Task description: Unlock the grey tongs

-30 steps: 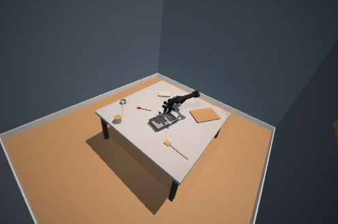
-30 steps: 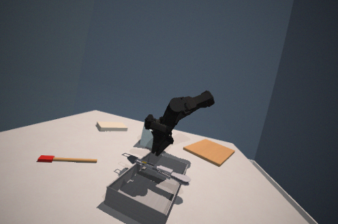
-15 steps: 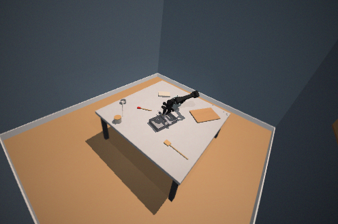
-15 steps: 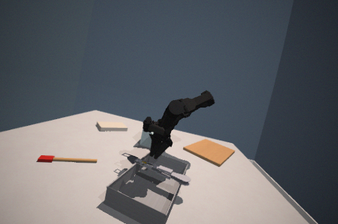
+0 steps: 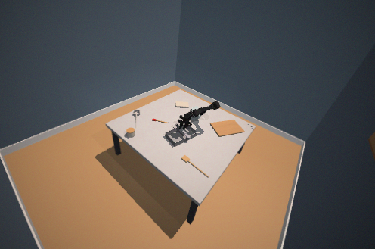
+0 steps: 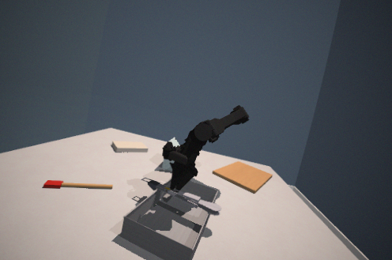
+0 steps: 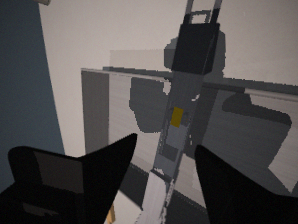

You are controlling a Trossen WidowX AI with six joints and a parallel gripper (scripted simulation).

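The top view looks down from high and far at the whole counter (image 5: 151, 145) (image 6: 87, 219); the exterior, nearer and lower, slants across it, sharing tin (image 5: 173, 143) (image 6: 158, 239) (image 7: 95, 112) and board (image 5: 227, 128) (image 6: 243, 176); the wrist view peers closely between the claw's (image 5: 181, 129) (image 6: 175, 188) (image 7: 166, 141) fingers into that tin.

Tongs (image 6: 191, 197) (image 7: 172, 135): grey, one yellow patch. Tin (image 6: 158, 243) (image 7: 95, 112): plain grey. Board (image 5: 227, 128) (image 6: 243, 176): orange-brown. Left spatula (image 5: 160, 121) (image 6: 84, 186): red head, tan handle. Gripper (image 7: 166, 143): black.

Kitchen-type setup in a plain room: dark blue-grey walls, orange-tan floor. Pale rectangular worktop (image 5: 151, 138) (image 6: 87, 219) carries grey rectangular roasting tin (image 5: 175, 142) (image 6: 158, 239) (image 7: 95, 112) below the jaws, red-headed spatula with wooden handle (image 5: 160, 121) (image 6: 84, 186).
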